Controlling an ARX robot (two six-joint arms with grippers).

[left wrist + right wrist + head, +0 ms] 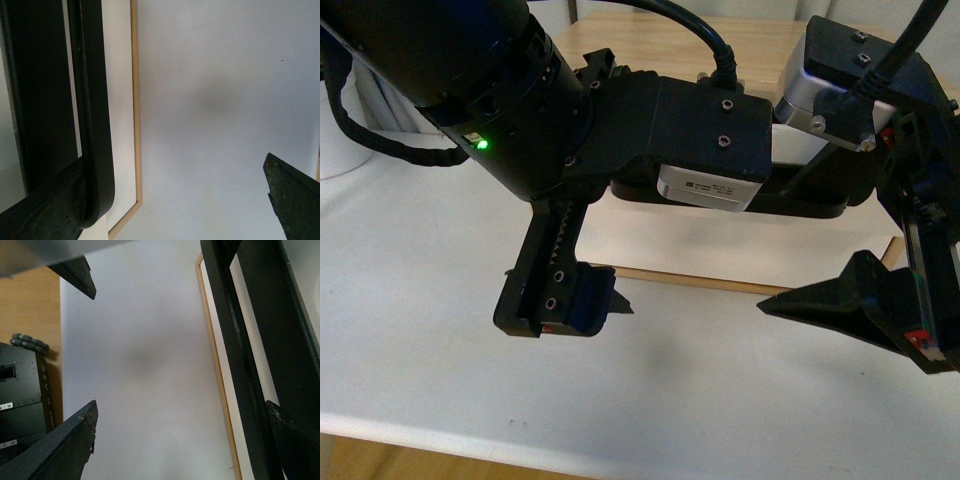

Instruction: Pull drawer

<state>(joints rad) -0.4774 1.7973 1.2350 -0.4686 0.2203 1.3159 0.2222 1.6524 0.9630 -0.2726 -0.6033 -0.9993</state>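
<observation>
On the white table's far side sits the drawer — white front, light-wood edge, long black bar handle. The left gripper and right gripper sit at the handle, jaws spread wide.

Bright, even light w/ soft shadows on white tabletop; fg slightly blurry in wrist views

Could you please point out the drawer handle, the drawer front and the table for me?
Drawer handle [97, 100]: left wrist view, middle of the black bar.
Drawer front [121, 75]: left wrist view, white strip beside the wood edge.
Table [440, 300]: front view, bare white top.
</observation>
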